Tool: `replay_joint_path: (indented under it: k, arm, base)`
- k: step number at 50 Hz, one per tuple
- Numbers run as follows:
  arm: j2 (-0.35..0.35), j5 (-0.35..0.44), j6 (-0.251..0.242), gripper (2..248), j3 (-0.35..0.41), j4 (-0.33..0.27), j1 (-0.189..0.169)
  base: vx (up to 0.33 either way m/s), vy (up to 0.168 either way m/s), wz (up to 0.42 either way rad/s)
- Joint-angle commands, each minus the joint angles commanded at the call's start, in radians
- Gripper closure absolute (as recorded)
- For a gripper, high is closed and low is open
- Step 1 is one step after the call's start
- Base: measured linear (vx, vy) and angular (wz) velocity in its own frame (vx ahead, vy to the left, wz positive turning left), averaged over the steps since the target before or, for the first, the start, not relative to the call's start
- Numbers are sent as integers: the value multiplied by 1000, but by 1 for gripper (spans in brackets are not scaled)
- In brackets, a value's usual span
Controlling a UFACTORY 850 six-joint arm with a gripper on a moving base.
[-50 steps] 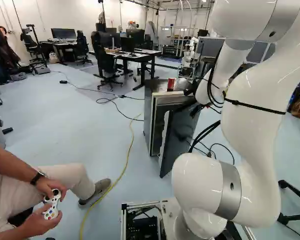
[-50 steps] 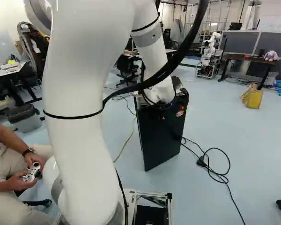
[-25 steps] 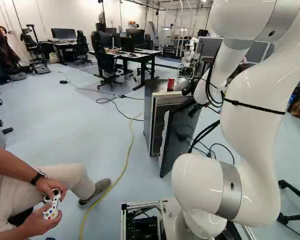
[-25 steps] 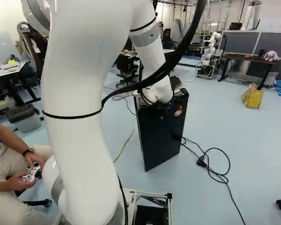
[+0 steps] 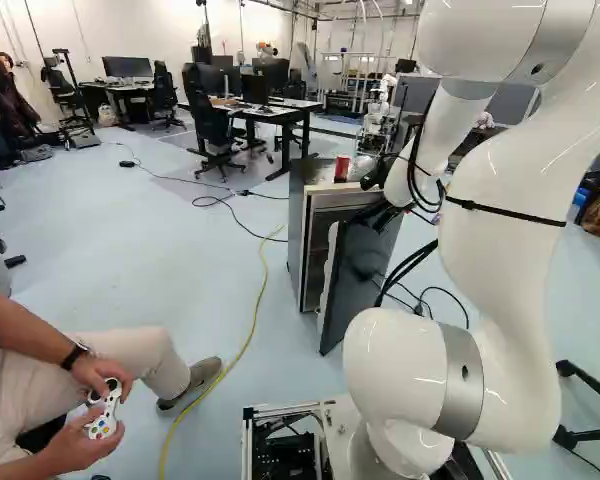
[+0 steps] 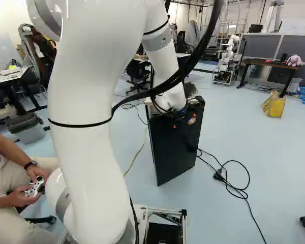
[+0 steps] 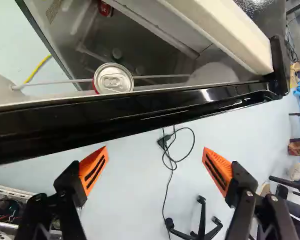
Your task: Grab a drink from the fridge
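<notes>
In the left base view my gripper [image 5: 382, 213] is at the top of the opened fridge door [image 5: 356, 285], partly hidden by the wrist. The fridge [image 5: 296, 230] stands behind that door, a red can [image 5: 341, 168] on its top. Seen from the wrist, my gripper [image 7: 155, 170] is wide open, its orange pads [image 7: 93, 169] apart with only floor visible between them. The door's black edge [image 7: 140, 111] runs across ahead of the fingers. Beyond it a silver-topped can [image 7: 113, 79] stands in the door shelf behind a thin rail. Another red can [image 7: 104, 8] shows deeper inside.
A seated person [image 5: 40, 400] holds a controller at the left of the left base view. A yellow cable [image 5: 252, 330] crosses the floor left of the fridge. Black cables [image 6: 237, 190] lie right of the door. Another robot [image 6: 226, 58] stands far back.
My forearm and wrist have shifted slightly leftward over the door, toward the fridge, in the left base view. The base, fridge and door have stayed in place.
</notes>
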Motion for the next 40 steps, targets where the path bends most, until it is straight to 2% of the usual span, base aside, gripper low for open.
replay_joint_path:
  k: [40]
  arm:
    - [-35, 0, 0, 3, -45, 0, 36]
  base:
    - [0, 0, 0]
